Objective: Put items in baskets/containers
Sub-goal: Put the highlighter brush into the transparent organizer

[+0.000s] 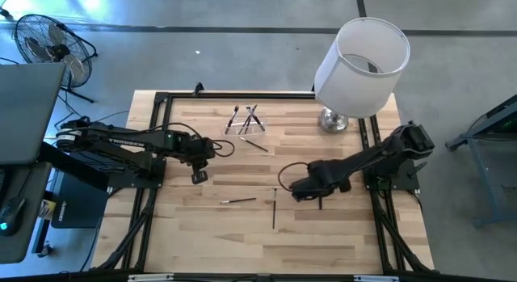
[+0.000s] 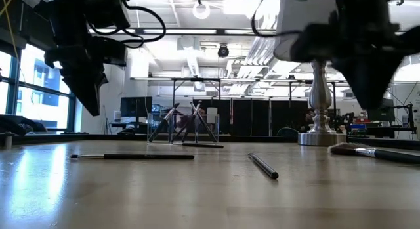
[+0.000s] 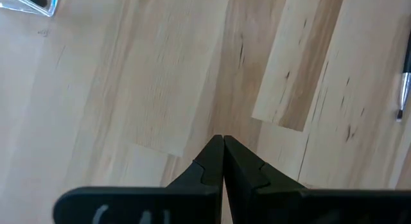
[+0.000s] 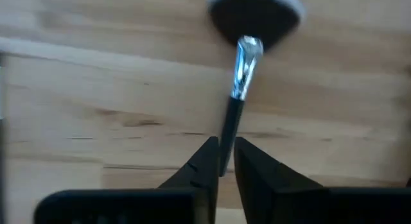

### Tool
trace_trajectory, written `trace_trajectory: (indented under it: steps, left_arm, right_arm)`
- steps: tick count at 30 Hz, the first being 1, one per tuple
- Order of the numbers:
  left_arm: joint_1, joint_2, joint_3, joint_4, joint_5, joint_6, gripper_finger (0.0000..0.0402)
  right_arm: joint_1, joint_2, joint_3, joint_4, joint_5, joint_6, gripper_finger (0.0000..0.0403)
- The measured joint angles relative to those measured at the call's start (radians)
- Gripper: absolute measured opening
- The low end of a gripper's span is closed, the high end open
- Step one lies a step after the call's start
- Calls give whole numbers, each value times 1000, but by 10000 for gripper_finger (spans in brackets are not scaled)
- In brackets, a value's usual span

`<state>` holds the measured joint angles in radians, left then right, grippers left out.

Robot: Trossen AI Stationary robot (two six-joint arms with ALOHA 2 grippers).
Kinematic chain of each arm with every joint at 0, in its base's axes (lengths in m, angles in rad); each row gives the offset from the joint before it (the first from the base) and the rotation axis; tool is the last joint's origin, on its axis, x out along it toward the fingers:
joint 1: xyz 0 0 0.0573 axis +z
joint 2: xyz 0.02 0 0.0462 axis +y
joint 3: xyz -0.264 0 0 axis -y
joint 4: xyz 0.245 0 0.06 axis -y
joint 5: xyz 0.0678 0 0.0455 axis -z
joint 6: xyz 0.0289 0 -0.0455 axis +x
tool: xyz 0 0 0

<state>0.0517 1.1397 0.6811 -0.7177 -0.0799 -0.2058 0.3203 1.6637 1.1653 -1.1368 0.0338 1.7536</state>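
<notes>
"TROSSEN" on left arm (image 1: 121, 141), faint, no other legible txt

The desk (image 1: 339, 242) is pale butcher-block wood in a black frame; a clear holder (image 1: 245, 124) with brushes stands near its far edge; beside it lies a loose brush (image 1: 255, 145); a white-shaded lamp (image 1: 333, 120) rests at the far right corner; nearer the middle lie a slanted brush (image 1: 238, 201) and a dark brush (image 1: 274, 211) lying lengthwise; a fluffy-headed brush (image 2: 374, 151) lies at the right.
</notes>
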Motion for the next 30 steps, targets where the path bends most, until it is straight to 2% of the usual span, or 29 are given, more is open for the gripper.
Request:
trace_trajectory:
  steps: [8, 14, 21, 27, 30]
  left_arm:
    - [0, 0, 0, -18, 24, 19, 1]
    - [0, 0, 0, -16, 40, 19, 1]
    - [0, 0, 0, -18, 48, 18, 1]
    - [0, 0, 0, -18, 66, 18, 1]
    - [0, 0, 0, -19, 67, 18, 1]
  right_arm:
    - [34, 1, -156, 187, -59, 88, 98]
    - [13, 0, -248, 289, -70, 82, 114]
    - [-4, -8, -346, 439, -91, 88, 95]
    - [-6, -7, -357, 445, -87, 51, 35]
    - [-6, -7, -358, 453, -79, -19, 32]
